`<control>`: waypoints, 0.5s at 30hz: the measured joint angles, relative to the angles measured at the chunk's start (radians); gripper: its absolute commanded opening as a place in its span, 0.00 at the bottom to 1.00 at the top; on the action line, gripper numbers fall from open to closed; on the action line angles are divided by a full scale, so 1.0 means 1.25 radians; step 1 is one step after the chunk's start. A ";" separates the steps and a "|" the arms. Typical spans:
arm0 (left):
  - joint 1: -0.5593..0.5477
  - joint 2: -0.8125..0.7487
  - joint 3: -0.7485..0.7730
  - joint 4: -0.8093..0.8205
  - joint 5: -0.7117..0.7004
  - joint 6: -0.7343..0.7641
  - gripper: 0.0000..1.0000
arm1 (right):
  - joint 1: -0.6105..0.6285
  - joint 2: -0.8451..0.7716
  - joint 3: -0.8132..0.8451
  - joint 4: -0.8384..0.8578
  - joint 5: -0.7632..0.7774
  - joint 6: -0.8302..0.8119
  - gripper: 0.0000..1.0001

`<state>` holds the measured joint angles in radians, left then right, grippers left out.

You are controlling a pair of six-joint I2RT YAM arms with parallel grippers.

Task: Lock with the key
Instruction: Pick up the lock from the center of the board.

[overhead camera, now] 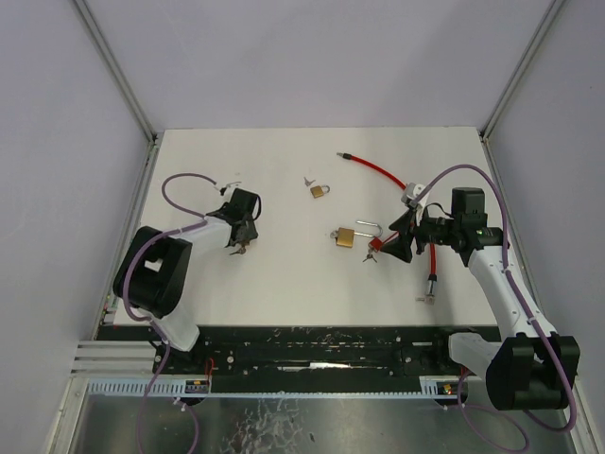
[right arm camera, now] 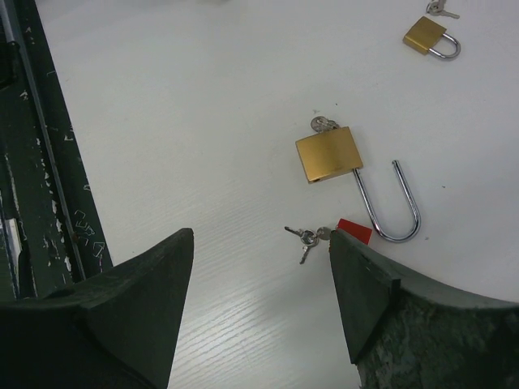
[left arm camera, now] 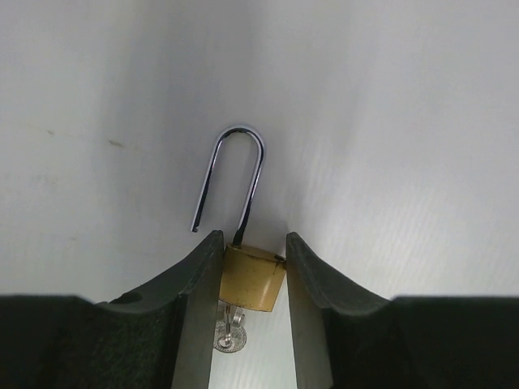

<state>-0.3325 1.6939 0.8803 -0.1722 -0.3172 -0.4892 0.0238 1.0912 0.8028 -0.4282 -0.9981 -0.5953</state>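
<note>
left tool (left arm camera: 253, 237): clamps padlock (left arm camera: 253, 281) body (shackle (left arm camera: 241, 130) open) | right tool (right arm camera: 260, 233): open, empty | tip: should steady body before turning key (left arm camera: 229, 339)

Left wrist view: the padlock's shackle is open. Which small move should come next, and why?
Probably tighten the left gripper on the padlock body: its fingers touch both sides, the shackle stands open, and a key shows beneath it. A firm hold seems needed before pushing the shackle in.
</note>
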 measured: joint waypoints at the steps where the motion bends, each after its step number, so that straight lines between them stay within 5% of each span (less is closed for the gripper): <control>1: -0.007 -0.013 -0.014 0.001 0.011 0.005 0.08 | 0.000 0.000 0.000 0.000 -0.005 0.000 0.74; 15: -0.129 -0.106 -0.086 0.116 0.311 0.081 0.00 | 0.000 0.000 -0.025 -0.009 -0.091 -0.066 0.73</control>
<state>-0.4938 1.5612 0.7727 -0.0273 0.0719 -0.3878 0.0238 1.0912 0.7715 -0.4389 -1.1122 -0.6773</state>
